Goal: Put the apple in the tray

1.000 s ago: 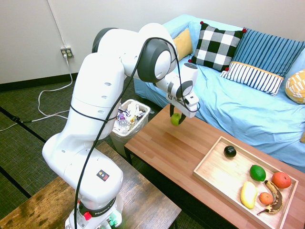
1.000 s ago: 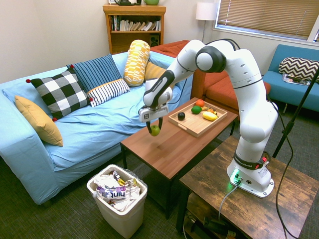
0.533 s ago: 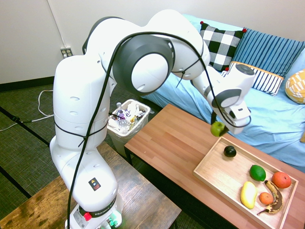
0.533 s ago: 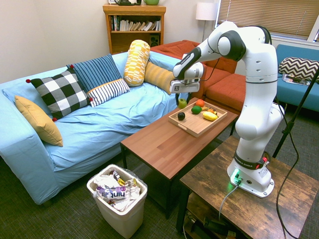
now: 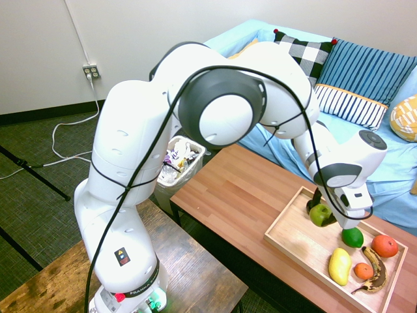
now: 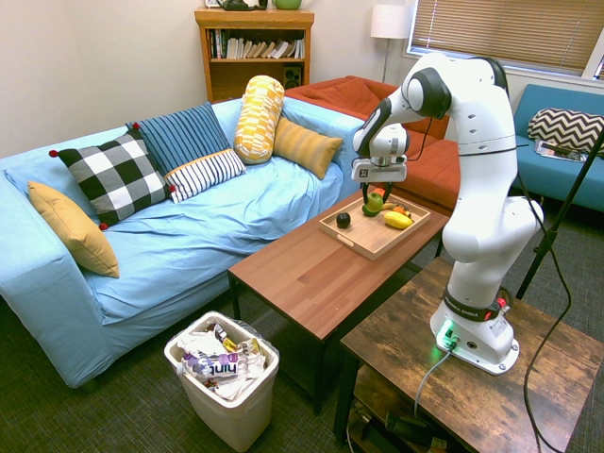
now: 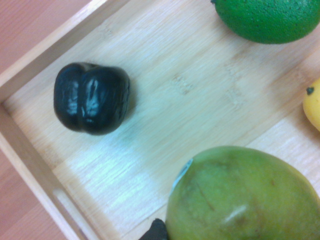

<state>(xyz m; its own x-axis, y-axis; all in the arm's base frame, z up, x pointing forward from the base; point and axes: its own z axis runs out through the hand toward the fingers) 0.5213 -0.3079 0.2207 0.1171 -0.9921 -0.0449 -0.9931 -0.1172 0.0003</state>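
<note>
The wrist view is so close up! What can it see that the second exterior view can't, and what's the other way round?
Only the wrist view shows the tray's wood grain and the shine on the black bell pepper.

Only the second exterior view shows the gripper shut on the apple above the tray, plus the blue sofa and the wastebasket.

Both show the apple, tray, bell pepper and the green lime.

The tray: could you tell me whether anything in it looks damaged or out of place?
One thing: the banana at the tray's far end is mostly brown-black, looking overripe. The other fruit looks sound.
</note>
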